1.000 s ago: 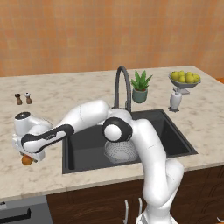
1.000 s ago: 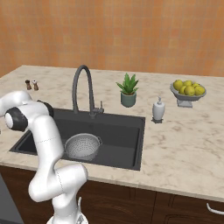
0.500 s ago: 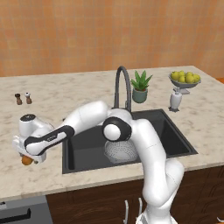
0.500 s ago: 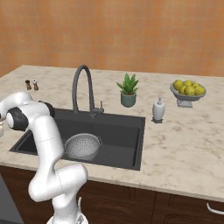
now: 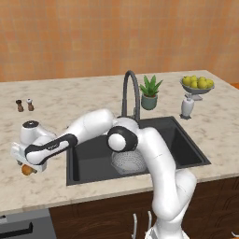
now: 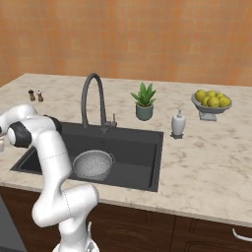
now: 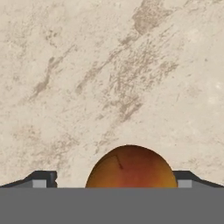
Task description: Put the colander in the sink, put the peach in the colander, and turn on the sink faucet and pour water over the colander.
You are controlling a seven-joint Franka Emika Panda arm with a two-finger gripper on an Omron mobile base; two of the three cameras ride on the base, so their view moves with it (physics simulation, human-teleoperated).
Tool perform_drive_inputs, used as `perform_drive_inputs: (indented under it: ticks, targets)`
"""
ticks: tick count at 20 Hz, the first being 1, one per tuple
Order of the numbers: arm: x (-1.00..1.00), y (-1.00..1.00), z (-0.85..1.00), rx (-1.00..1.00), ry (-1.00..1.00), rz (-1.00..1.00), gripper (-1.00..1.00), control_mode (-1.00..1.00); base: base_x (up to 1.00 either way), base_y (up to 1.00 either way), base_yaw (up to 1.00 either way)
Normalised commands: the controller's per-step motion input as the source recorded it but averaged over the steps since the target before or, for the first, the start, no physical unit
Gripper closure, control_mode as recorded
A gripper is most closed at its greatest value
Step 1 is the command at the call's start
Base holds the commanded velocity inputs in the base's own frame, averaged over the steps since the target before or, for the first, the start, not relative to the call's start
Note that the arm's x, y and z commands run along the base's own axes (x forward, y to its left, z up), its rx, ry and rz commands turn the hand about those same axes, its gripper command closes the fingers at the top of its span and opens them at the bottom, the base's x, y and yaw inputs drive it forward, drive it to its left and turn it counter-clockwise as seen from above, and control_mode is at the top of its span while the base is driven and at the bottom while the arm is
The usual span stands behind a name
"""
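Note:
The peach, a small orange-red fruit, lies on the marble counter left of the sink. In the hand view my gripper is open, with one dark fingertip on each side of the peach and a gap left only at the left one. From the left base view the gripper hangs low over the peach near the counter's front edge. The silvery colander sits inside the dark basin, partly behind my arm, and shows whole in the right base view. The gooseneck sink faucet stands behind the sink with no water running.
Two small shakers stand at the back left of the counter. Behind and right of the sink are a potted plant, a soap dispenser and a footed bowl of yellow fruit. The counter's front edge runs just below the peach.
The hand has come down a little onto the peach, with its jaws staying wide. The colander and faucet have not moved.

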Motion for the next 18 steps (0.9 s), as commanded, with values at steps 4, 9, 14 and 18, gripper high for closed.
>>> perform_drive_inputs:
  ticks: [4, 9, 14, 18]
  targets:
    - [-0.08, 0.18, -0.32, 0.0, 0.04, 0.02, 1.0, -1.0, 0.0, 0.0, 0.0]
    - [-0.23, -0.08, -0.17, 0.0, 0.06, 0.0, 1.0, -1.0, 0.0, 0.0, 0.0]
    - [-0.23, -0.38, 0.22, 0.0, 0.02, 0.02, 1.0, -1.0, 0.0, 0.0, 0.0]
    - [-0.31, -0.56, 0.45, 0.0, -0.06, 0.05, 1.0, -1.0, 0.0, 0.0, 0.0]
